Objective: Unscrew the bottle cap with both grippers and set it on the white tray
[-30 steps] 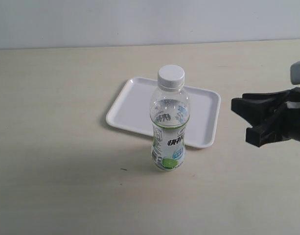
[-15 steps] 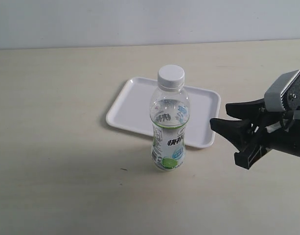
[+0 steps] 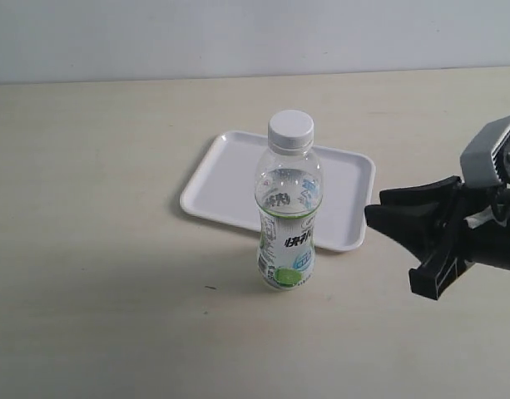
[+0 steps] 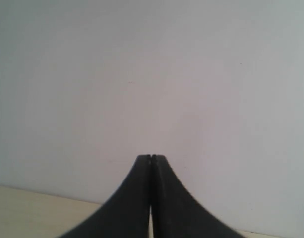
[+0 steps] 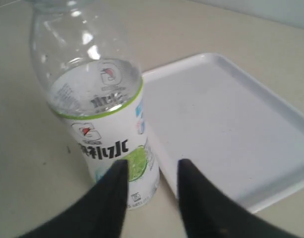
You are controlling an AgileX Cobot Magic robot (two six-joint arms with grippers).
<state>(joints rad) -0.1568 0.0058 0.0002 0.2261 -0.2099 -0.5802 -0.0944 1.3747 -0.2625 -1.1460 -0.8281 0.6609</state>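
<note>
Worktop (image 3: 96,274): I see the bottle (image 3: 288,224) upright on it, just beside the white tray (image 3: 225,179).
Bottle: my worry is a topple. Nothing steadies it, and a jaw clipping it could knock it over, since the gap looks narrower than its body.
Right pincer (image 5: 152,163): half open, empty, near the lower label, not touching.
Left pincer (image 4: 151,157): closed on nothing, facing the wall.
Bottle cap (image 3: 290,129): on the bottle.

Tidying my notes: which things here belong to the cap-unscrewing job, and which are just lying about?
Job: bottle cap, bottle, white tray, right gripper, left gripper.
Lying about: only a small dark speck on the table.
</note>
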